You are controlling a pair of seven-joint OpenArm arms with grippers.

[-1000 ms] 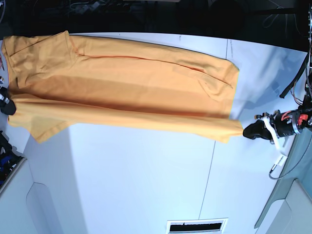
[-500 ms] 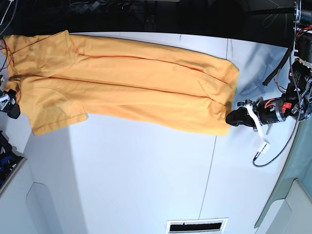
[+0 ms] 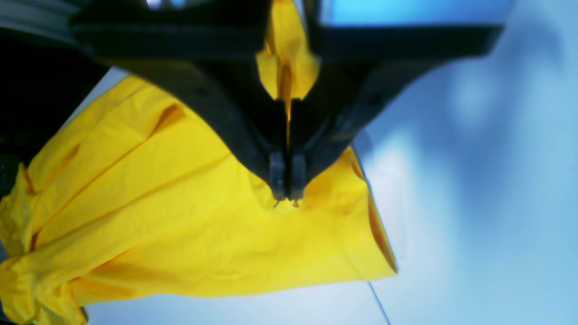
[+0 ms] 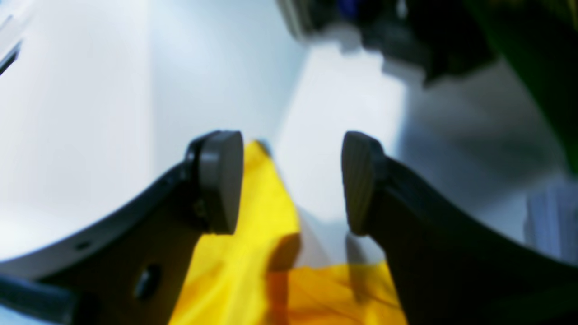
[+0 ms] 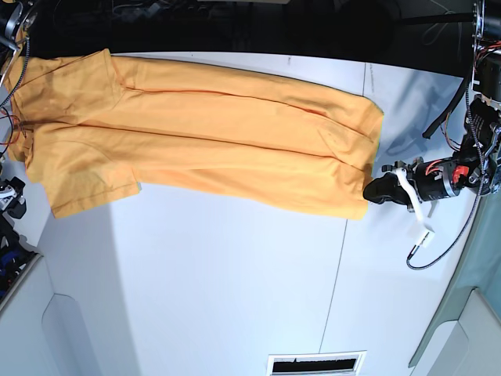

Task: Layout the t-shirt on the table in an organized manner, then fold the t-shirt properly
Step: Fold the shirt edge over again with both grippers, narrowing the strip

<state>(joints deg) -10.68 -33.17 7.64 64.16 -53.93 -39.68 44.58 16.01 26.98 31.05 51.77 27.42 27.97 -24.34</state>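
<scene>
The orange-yellow t-shirt (image 5: 211, 133) lies folded lengthwise in a long band across the far part of the white table (image 5: 235, 274). My left gripper (image 5: 374, 190) is at the shirt's right end, low over the table. In the left wrist view the left gripper (image 3: 286, 192) is shut on a pinch of the t-shirt (image 3: 180, 225), with fabric bunched up between its fingers. My right gripper (image 5: 11, 196) sits at the table's left edge, just off the sleeve end. In the right wrist view the right gripper (image 4: 289, 180) stands open, its pads (image 4: 221, 180) apart above a corner of the t-shirt (image 4: 244, 271).
A thin dark seam (image 5: 337, 266) crosses the table near the shirt's right end. A vent slot (image 5: 316, 363) sits at the near edge. A cable loop (image 5: 438, 251) hangs under the left arm. Dark clutter lies beyond the far edge.
The right gripper opened, let go of the sleeve end and drew back slightly. The shirt's near edge dropped and shifted toward the far side, and it lies flat. The left gripper moved inward, still gripping.
</scene>
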